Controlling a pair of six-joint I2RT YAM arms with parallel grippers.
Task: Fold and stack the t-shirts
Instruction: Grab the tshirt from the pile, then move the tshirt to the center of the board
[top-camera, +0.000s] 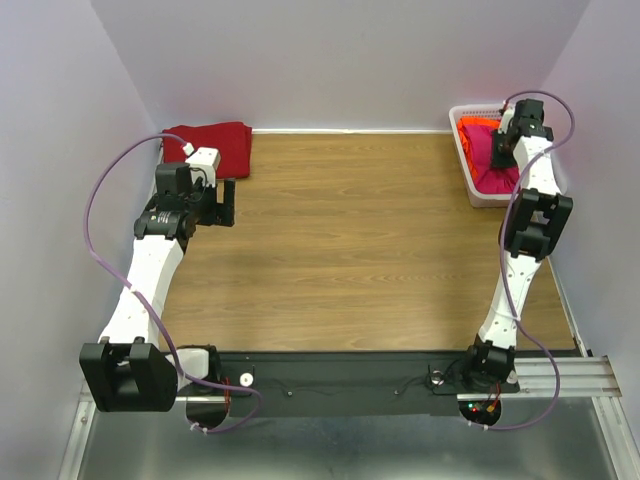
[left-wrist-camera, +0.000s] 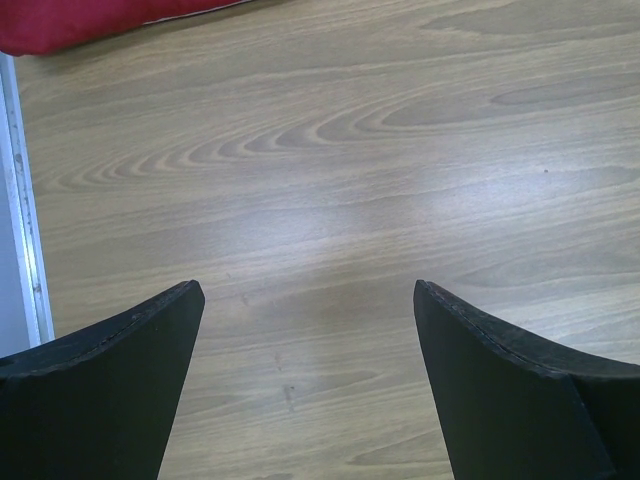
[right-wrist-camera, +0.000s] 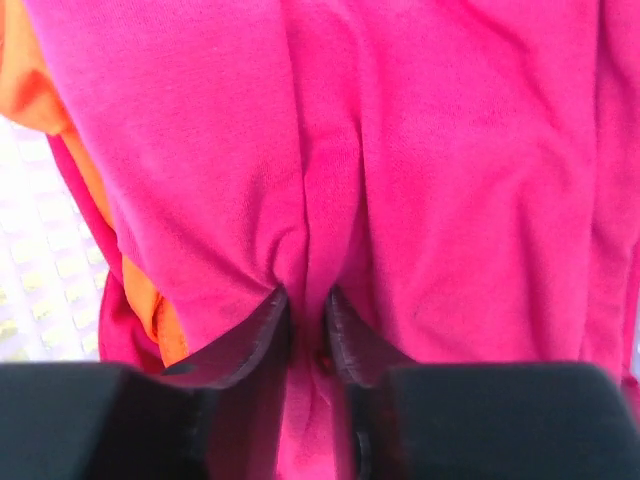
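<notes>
A bright pink-red t-shirt (right-wrist-camera: 400, 150) lies bunched in the white basket (top-camera: 463, 150) at the back right, with an orange t-shirt (right-wrist-camera: 25, 70) under it. My right gripper (right-wrist-camera: 308, 295) reaches down into the basket and is shut on a pinched fold of the pink-red shirt. A dark maroon-red t-shirt (top-camera: 215, 145) lies folded at the back left of the table; its edge (left-wrist-camera: 90, 20) shows in the left wrist view. My left gripper (left-wrist-camera: 308, 290) hovers open over bare wood just in front of it, holding nothing.
The wooden table (top-camera: 350, 250) is walled in by pale panels at the back and both sides. A metal rail (left-wrist-camera: 25, 200) runs along its left edge. The arm bases sit on a black bar (top-camera: 340, 375) at the near edge.
</notes>
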